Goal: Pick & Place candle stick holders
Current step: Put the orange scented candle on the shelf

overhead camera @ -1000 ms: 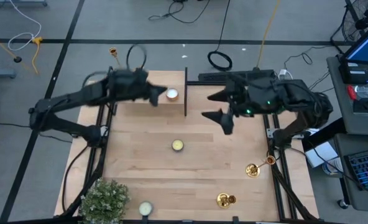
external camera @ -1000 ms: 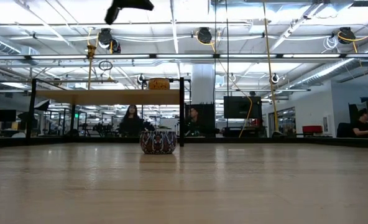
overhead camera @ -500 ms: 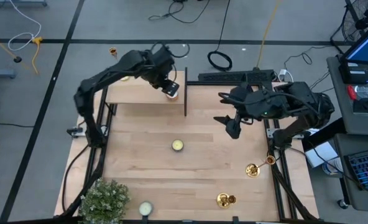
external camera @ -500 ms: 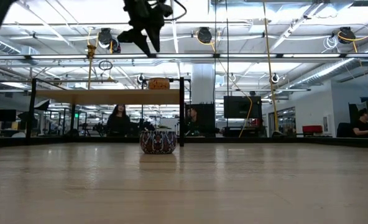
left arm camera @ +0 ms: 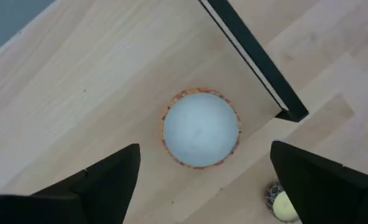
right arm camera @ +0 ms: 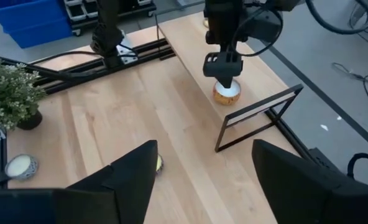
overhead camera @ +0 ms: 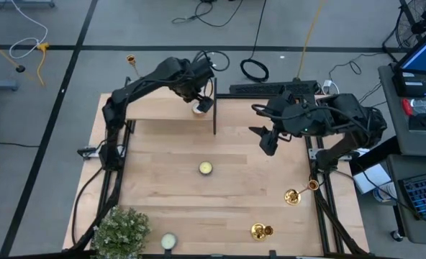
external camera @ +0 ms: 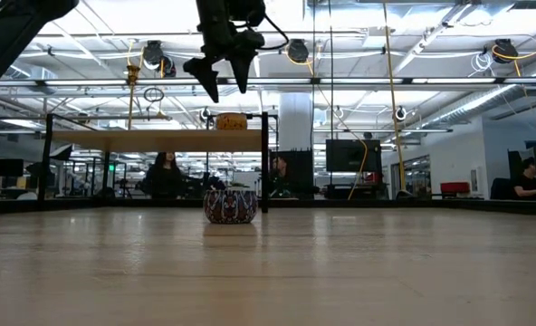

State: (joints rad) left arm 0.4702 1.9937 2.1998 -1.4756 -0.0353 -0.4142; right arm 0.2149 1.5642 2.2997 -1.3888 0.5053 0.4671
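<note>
Left hand (overhead camera: 202,103) is hovering open above the white candle (overhead camera: 198,108) on the raised shelf (overhead camera: 162,108). Right hand (overhead camera: 265,140), fingers spread and empty, is holding still, with two brass candle stick holders (overhead camera: 291,195) near-right on the tabletop (overhead camera: 234,208); a third (overhead camera: 132,60) stands far-left. Next, I'd say: lower the left hand to the white candle.

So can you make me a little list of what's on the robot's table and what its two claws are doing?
Left gripper: open, above the white candle in an orange cup on the raised wooden shelf
Right gripper: open, holding nothing, over the table's right side
Shiny gold candlestick holders: two near the table's right front corner, one beyond the far left edge
Other candles: yellowish one mid-table, pale one at front
Green potted plant: front left corner
</note>
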